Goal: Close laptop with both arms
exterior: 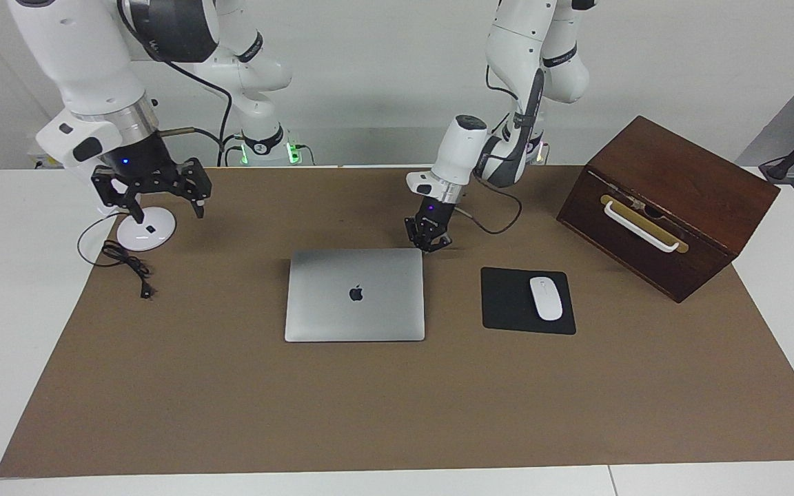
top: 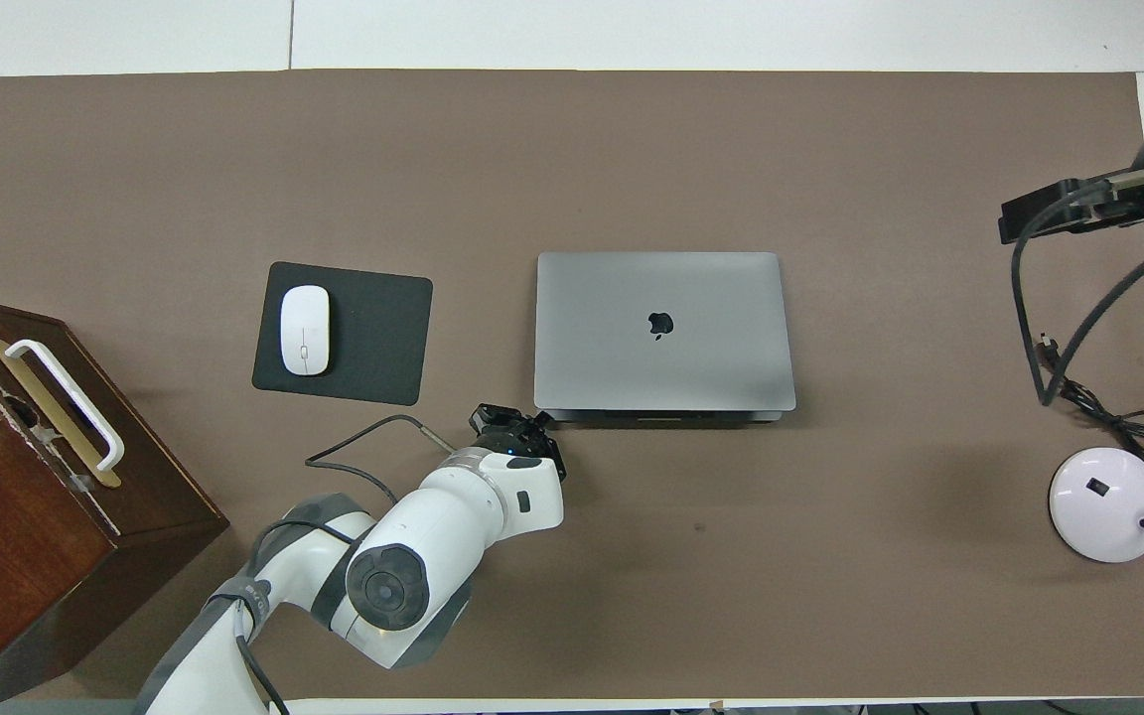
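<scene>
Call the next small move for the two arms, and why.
Probably lift the left hand clear and finish. The laptop already lies shut, lid flat. That hand is shut, low by the corner nearest the robots at the mouse pad side. The right hand hangs open, raised high over the table.

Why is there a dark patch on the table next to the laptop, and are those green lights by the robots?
Facing view: a soft shadow lies on the brown mat beside the laptop; green lights glow at the arm bases. Overhead view: the laptop shades its edge nearest the robots.
</scene>
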`<state>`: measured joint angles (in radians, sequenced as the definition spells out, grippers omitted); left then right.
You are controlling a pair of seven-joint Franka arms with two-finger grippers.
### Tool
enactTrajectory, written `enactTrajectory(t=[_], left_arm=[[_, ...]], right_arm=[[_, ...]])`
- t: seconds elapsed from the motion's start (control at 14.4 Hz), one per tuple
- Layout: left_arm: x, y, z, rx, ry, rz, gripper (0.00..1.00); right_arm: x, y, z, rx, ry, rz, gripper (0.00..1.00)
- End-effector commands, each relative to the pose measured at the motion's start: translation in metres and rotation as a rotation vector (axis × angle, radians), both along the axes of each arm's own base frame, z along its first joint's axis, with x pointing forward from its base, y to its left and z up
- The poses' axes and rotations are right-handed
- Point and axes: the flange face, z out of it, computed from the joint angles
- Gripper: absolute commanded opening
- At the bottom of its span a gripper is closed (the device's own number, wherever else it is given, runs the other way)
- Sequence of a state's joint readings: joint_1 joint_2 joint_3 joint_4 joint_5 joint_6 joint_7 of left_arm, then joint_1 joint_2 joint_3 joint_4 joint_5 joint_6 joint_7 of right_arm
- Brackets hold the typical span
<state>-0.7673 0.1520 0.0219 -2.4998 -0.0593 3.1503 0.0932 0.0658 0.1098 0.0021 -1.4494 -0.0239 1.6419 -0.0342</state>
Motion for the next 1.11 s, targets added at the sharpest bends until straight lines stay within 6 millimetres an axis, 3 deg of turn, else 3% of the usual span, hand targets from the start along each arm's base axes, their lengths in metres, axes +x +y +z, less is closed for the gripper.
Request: enactTrajectory(t=[0.0, 0.28, 0.48, 0.69, 1.04], left_arm=[[-0.012, 0.009, 0.013, 0.038, 0.048, -0.003, 0.0], [-0.014, 0.017, 0.037, 0.09, 0.12, 0.004, 0.0], [-0.015, 0.026, 0.057, 0.131, 0.18, 0.013, 0.0], [-0.012, 0.03, 0.086, 0.177, 0.25, 0.017, 0.0], [0.035, 0.072, 0.139, 0.259, 0.411, 0.131, 0.0]], right_arm=[[-0.016, 0.013, 0.005, 0.014, 0.0, -0.02, 1.0], [-0.037, 0.003, 0.019, 0.013, -0.016, -0.016, 1.0], [-0.044, -0.017, 0.019, 0.01, 0.0, -0.021, 1.0], [-0.047, -0.019, 0.017, 0.01, 0.005, -0.03, 1.0], [-0.047, -0.02, 0.014, 0.01, -0.003, -0.033, 1.0]])
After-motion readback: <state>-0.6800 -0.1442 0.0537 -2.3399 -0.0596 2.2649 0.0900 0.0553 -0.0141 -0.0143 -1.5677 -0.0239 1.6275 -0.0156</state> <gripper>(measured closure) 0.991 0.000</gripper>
